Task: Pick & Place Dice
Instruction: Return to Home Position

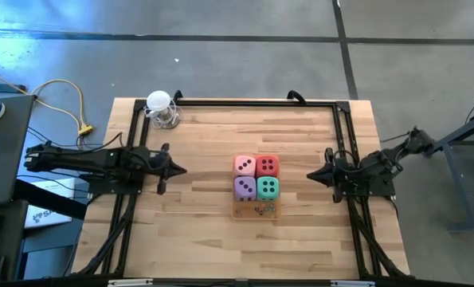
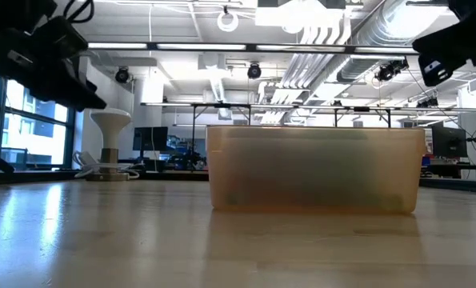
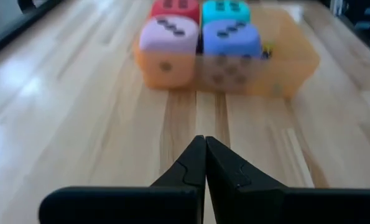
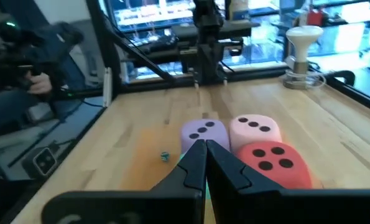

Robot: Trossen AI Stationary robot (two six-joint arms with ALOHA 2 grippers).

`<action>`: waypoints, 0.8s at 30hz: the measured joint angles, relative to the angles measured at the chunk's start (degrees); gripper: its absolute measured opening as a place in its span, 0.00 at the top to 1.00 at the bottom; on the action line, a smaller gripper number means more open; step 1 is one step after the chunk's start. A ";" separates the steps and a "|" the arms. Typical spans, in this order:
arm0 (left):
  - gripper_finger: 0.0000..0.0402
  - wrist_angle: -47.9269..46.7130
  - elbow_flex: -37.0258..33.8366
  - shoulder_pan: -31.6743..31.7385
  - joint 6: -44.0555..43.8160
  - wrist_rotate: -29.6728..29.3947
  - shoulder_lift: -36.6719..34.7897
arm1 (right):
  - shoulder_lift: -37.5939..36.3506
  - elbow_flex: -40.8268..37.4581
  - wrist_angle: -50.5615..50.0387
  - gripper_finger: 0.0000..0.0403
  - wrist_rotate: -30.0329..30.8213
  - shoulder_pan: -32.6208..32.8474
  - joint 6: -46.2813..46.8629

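Both arms are reaching inward above the tabletop (image 1: 205, 239), the left arm from the left edge and the right arm from the right, each pointing at the tray between them. The left hand (image 1: 181, 170) is hovering well apart from the tray with its fingers pressed fully together, gripping nothing. The right hand (image 1: 310, 175) is hovering on the opposite side, fingers closed tip to tip and empty. Neither hand is touching a die. Four big dice are sitting in a two-by-two block inside one orange tray (image 1: 244, 214): one pink die (image 1: 244, 166), one red die (image 1: 268, 165), one lilac die (image 1: 244, 187) and one teal die (image 1: 268, 187), all packed touching. A few tiny dice (image 1: 261, 210) are lying in the tray's free end, too small to count.
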 joint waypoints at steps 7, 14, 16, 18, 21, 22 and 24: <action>1.00 -0.19 -0.72 0.00 2.48 2.15 -7.29 | -7.92 -3.95 -0.56 1.00 -7.06 -4.03 -2.79; 1.00 -0.21 -2.74 0.00 3.98 6.11 -12.25 | -8.07 -6.30 2.00 1.00 -12.03 -8.57 -2.87; 1.00 -0.27 -3.92 0.00 3.87 6.12 -13.41 | -8.03 -7.28 4.93 1.00 -14.02 -9.95 -3.85; 1.00 -0.27 -5.10 0.00 3.65 6.13 -14.53 | -8.03 -8.57 7.11 1.00 -15.29 -11.42 -4.12; 1.00 0.57 -6.29 0.00 3.12 6.07 -16.29 | -8.03 -9.34 9.17 1.00 -19.30 -13.55 -4.36; 1.00 0.81 -6.57 0.00 2.86 6.04 -16.84 | -8.03 -9.47 9.14 1.00 -20.98 -14.19 -4.36; 1.00 0.79 -7.08 0.00 1.72 6.04 -17.62 | -8.03 -9.54 9.12 1.00 -22.23 -15.39 -4.04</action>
